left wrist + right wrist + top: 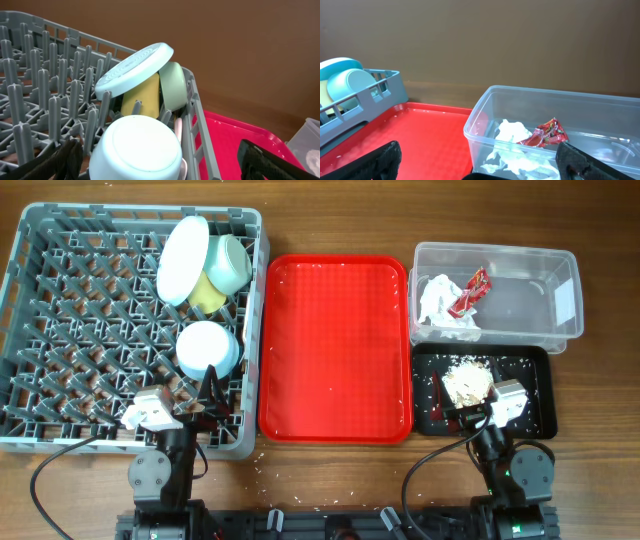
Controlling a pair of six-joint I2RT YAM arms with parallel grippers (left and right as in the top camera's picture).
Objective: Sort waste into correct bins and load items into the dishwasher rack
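Two hands are in view, and both are spread wide apart and hold nothing.

Right under the left hand (160,157) sits a blue bowl (137,147). It is upside down in the grey rack (45,75), with its white bottom pointing up. It looks hard and smooth, so I think it could slip. The rim would be the best place to take it.

A bit farther out from that hand is a yellow cup (142,97). A pale green bowl (172,90) stands on its edge just to the cup's right. The round plate (135,70) leans over them both, tilted, with its underside turned up toward the hand. I think it could crack if it tips. I cannot pick out a fork or a chopstick for sure.

The right hand (477,162) hangs over the black tray (530,395). The food scraps (468,385) lie there in a heap just in front of it. They look dry and crumbly, hard to pinch.

Farther out is the clear tub (480,125). The white napkin (512,135) is inside, soft and light. The red wrapper (545,135) touches it on the right. The wrapper looks thin and crinkly. Its long side runs away from the hand and a little to the right.

To this hand's left lies the red tray (420,135), with only tiny crumbs on it.
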